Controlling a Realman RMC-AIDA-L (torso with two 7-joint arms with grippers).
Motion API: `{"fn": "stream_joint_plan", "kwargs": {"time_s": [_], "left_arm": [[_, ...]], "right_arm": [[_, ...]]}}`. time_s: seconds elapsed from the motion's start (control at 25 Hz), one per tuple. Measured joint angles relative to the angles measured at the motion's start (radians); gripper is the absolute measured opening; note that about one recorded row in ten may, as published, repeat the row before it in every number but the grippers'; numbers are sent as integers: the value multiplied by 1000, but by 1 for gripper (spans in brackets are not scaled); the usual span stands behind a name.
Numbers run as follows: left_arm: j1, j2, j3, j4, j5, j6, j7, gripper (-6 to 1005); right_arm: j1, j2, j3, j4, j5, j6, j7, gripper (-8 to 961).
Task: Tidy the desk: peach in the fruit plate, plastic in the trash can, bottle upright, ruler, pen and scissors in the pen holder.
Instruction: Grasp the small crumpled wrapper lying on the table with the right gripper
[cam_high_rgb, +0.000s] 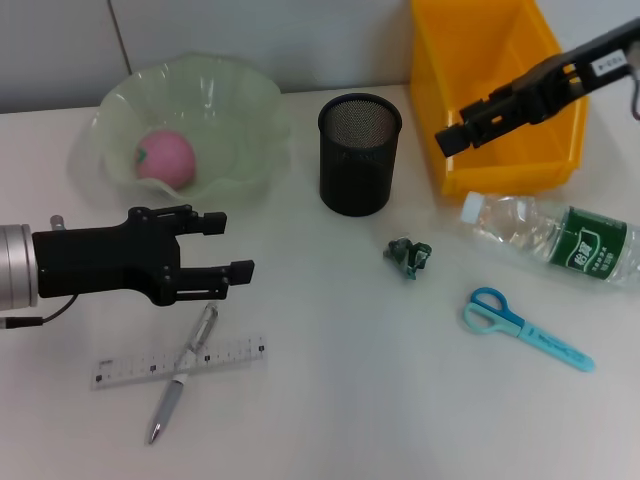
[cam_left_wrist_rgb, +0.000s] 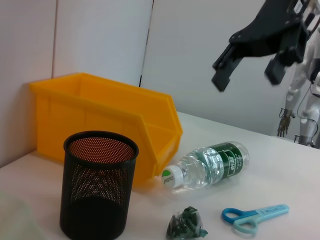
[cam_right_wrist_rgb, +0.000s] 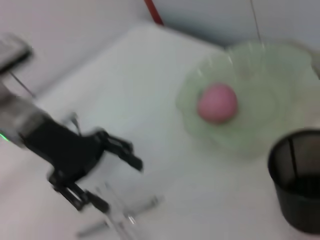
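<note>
One each: peach (cam_high_rgb: 165, 157), pink, in the green fruit plate (cam_high_rgb: 240, 100); crumpled green plastic (cam_high_rgb: 408, 254) between mesh pen holder (cam_high_rgb: 359, 153) and scissors (cam_high_rgb: 525, 327); bottle (cam_high_rgb: 555, 242) lying flat; pen (cam_high_rgb: 184, 370) crossing ruler (cam_high_rgb: 180, 361). Left gripper (cam_high_rgb: 228, 245) wide open, empty, above the pen. Right gripper (cam_high_rgb: 447, 137) over yellow trash can (cam_high_rgb: 430, 60), jaws parted, empty.

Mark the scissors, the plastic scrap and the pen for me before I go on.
scissors (cam_high_rgb: 522, 328), head view: where handles meet the blades.
plastic scrap (cam_high_rgb: 408, 255), head view: middle of the crumpled green wad.
pen (cam_high_rgb: 183, 372), head view: barrel, just below where it crosses the ruler.
</note>
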Motion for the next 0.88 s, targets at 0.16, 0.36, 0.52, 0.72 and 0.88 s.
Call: {"fn": "stream_joint_plan", "kwargs": {"time_s": [0.16, 0.36, 0.52, 0.72, 0.88], "left_arm": [[-3, -3, 0, 0, 0, -6, -5, 792], [-1, -3, 0, -3, 0, -17, -7, 792], [1, -1, 1, -5, 0, -20, -3, 792], [2, 2, 9, -3, 20, -21, -1, 791], [1, -2, 4, 1, 64, -28, -1, 791]], "right_arm": [[57, 4, -69, 7, -105, 12, 50, 834], [96, 17, -161, 25, -169, 45, 79, 834], [109, 25, -234, 61, -178, 97, 84, 834], [118, 41, -328, 120, -181, 191, 76, 834], [137, 54, -400, 202, -181, 290, 63, 834]]}}
